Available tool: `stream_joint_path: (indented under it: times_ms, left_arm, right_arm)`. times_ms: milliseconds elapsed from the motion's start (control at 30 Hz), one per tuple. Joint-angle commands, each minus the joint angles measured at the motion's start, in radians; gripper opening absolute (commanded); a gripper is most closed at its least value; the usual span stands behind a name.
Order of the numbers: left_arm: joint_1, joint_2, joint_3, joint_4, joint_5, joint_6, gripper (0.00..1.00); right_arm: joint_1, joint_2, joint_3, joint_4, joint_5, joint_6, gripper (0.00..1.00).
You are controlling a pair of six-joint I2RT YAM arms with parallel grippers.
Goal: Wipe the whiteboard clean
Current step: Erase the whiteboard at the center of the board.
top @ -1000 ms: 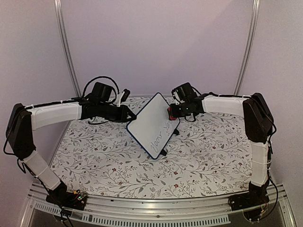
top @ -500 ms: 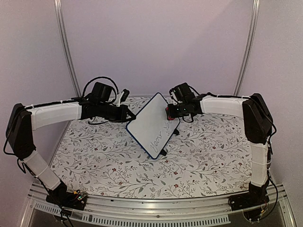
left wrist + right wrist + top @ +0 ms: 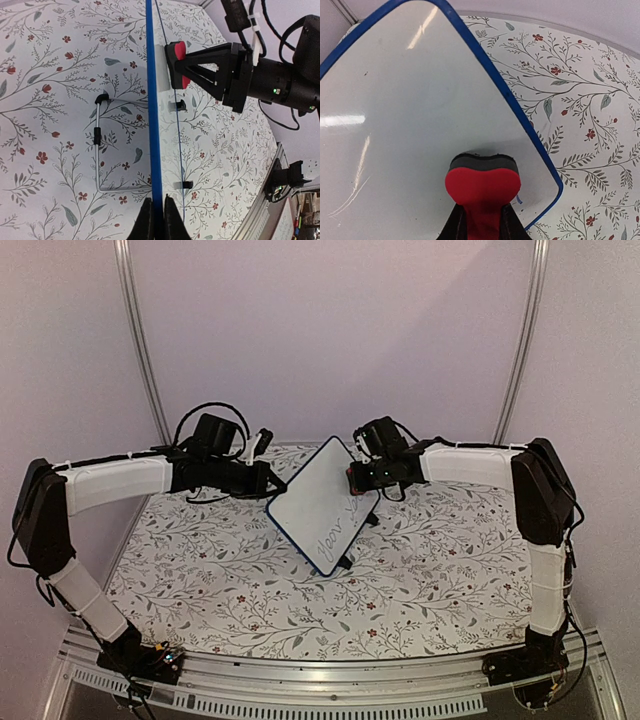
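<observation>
Blue-framed, the whiteboard stands tilted over the middle of the floral tablecloth. Your top view alone shows handwriting low on its face. Your left wrist view shows the left gripper pinched on the frame's edge. Your right wrist view shows the right gripper clamping a red eraser against the board near its corner.

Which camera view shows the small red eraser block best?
Right wrist view: the small red eraser block appears large and close, its grey pad against the blue-framed whiteboard. Left wrist shows it side-on; top external, only a red speck.
</observation>
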Motion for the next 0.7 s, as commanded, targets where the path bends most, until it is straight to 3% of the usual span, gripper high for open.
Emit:
stream_joint_path:
  times_ms: [0, 333, 667]
  left_arm:
    - [-0.011, 0.002, -0.005, 0.035, 0.045, 0.041, 0.03]
    - [-0.010, -0.003, -0.005, 0.037, 0.044, 0.041, 0.03]
    - [-0.009, 0.002, -0.005, 0.038, 0.047, 0.039, 0.03]
  right_arm:
    - [0.008, -0.003, -0.012, -0.014, -0.003, -0.007, 0.05]
    - [-0.051, 0.013, 0.014, -0.044, 0.005, -0.002, 0.05]
    - [-0.018, -0.015, -0.025, -0.010, -0.035, -0.027, 0.05]
